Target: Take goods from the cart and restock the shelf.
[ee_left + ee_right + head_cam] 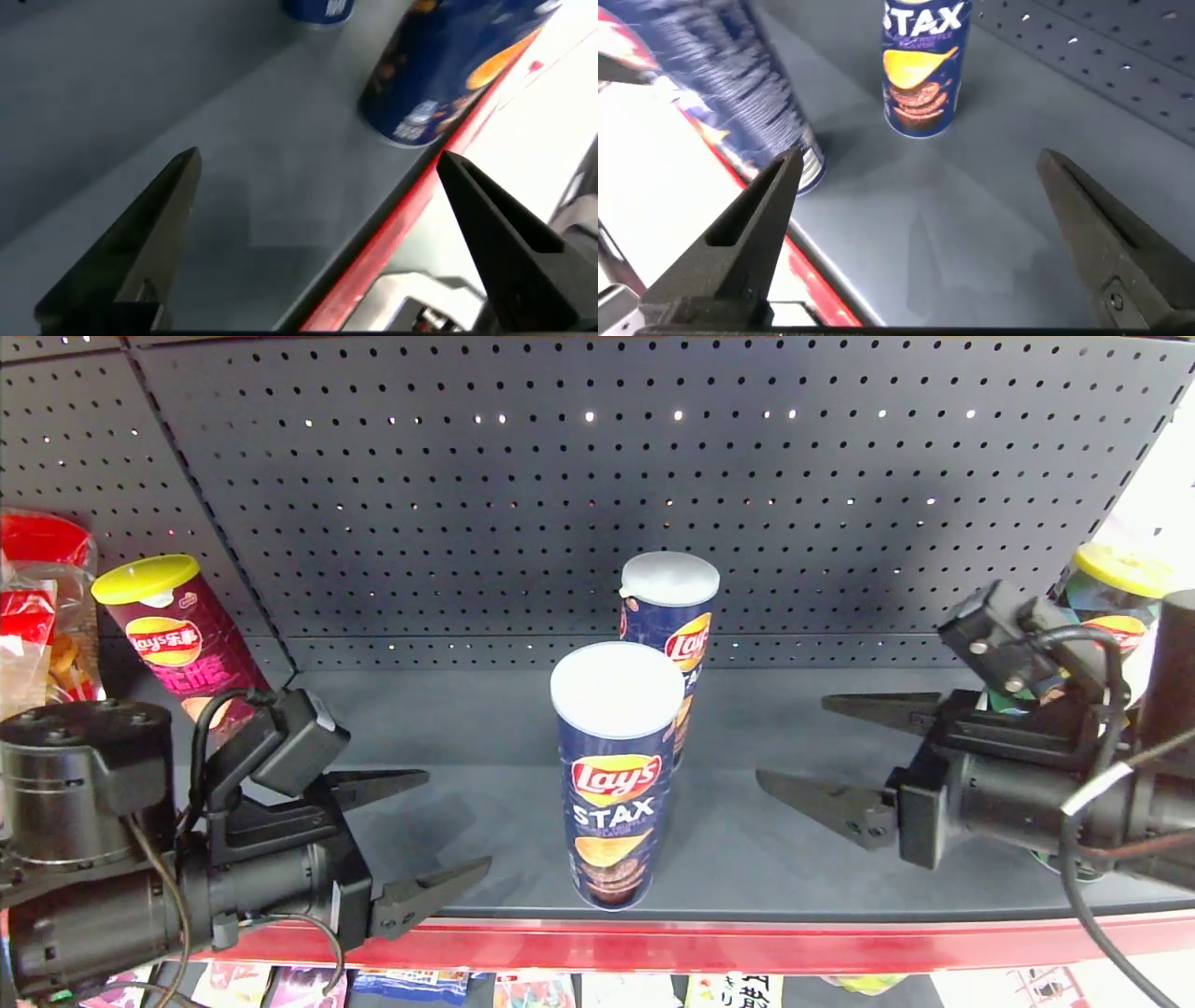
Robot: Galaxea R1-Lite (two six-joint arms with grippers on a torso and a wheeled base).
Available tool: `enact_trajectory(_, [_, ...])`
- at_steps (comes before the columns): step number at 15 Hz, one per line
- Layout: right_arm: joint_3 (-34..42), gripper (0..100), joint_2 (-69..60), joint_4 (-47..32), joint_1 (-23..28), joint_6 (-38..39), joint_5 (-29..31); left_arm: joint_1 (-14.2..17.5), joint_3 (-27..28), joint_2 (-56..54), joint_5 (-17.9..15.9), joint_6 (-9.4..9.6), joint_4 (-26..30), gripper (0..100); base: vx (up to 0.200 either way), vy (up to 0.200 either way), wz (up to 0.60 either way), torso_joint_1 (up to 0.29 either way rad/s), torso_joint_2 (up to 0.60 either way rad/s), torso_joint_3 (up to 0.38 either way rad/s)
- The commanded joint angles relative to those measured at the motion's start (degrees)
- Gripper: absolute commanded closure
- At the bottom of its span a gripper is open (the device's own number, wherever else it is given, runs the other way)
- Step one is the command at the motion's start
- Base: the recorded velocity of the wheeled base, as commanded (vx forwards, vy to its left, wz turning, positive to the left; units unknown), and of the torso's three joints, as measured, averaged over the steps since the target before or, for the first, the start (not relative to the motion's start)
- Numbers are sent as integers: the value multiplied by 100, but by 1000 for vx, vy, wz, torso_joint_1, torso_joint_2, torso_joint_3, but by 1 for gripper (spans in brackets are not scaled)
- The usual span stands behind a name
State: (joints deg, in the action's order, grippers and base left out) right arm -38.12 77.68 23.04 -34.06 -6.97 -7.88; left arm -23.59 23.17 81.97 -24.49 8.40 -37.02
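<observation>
On the left gripper, matte black throughout: two flat, wedge-shaped fingers tapering to blunt tips from a squared block. Behind that block, a smooth black cylindrical wrist; above it, a boxy black camera module on an angled bracket. Thin black cable looping back to a dark grey round joint cap dotted with small screws. On the right gripper, the same black wedges and block, a boxy housing with small round screws above, and thick black leads behind, one wrapped in a white band.
</observation>
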Motion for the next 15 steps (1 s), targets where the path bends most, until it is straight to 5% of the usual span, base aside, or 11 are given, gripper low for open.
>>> enact_trajectory(1, [279,0,-816,-10,-22,-15,-4,-32,196,522,146,92,-15,0,0,0,0,0,0,0])
enact_trajectory(7, [402,0,-1238,-19,-127,-15,40,-427,653,1111,155,92,-24,0,0,0,0,0,0,0])
enact_trajectory(15, [367,0,-1185,-19,-110,-6,40,-550,1084,1559,155,92,-33,0,0,0,0,0,0,0])
